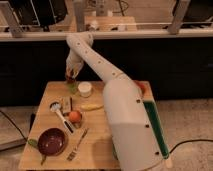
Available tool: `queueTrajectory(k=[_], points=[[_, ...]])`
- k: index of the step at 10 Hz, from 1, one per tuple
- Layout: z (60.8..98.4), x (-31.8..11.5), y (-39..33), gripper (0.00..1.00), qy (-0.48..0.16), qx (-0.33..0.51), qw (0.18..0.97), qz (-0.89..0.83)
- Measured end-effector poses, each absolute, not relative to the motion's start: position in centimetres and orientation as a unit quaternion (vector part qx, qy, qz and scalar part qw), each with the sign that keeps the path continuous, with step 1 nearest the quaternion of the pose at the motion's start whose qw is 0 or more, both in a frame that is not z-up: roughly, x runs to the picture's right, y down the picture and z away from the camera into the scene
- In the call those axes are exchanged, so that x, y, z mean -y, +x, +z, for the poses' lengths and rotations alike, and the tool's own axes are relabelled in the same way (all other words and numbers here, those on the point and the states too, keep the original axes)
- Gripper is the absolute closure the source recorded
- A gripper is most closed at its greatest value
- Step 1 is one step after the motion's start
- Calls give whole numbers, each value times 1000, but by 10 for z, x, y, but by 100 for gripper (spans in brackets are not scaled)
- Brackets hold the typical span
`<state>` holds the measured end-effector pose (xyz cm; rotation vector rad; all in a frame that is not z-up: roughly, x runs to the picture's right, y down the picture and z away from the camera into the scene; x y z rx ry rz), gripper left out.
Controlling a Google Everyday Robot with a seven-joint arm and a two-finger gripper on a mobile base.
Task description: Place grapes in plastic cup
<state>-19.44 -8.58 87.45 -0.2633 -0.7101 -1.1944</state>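
My gripper [71, 76] hangs at the far left part of the wooden table [45, 102], at the end of the white arm. It is opening around the grapes [70, 78], a small dark purplish-brown lump at the fingertips. The pale green plastic cup [73, 88] stands right under it, just left of the white round cup [85, 89]. The grapes are just above the green cup's rim; I cannot tell whether they touch it.
A yellow banana [91, 106], an orange fruit [75, 116], a white-headed utensil [61, 115], a fork [77, 145] and a dark red bowl [51, 141] lie nearer the front. My white body [130, 130] covers the table's right side.
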Motion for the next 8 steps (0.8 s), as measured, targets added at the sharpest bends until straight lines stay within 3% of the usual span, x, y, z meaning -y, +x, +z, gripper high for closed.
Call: queueTrajectory(k=[3, 4, 8], points=[[875, 85, -193, 36, -124, 328, 760, -547], [875, 83, -192, 20, -127, 331, 760, -545], [878, 82, -189, 20, -132, 333, 760, -542]])
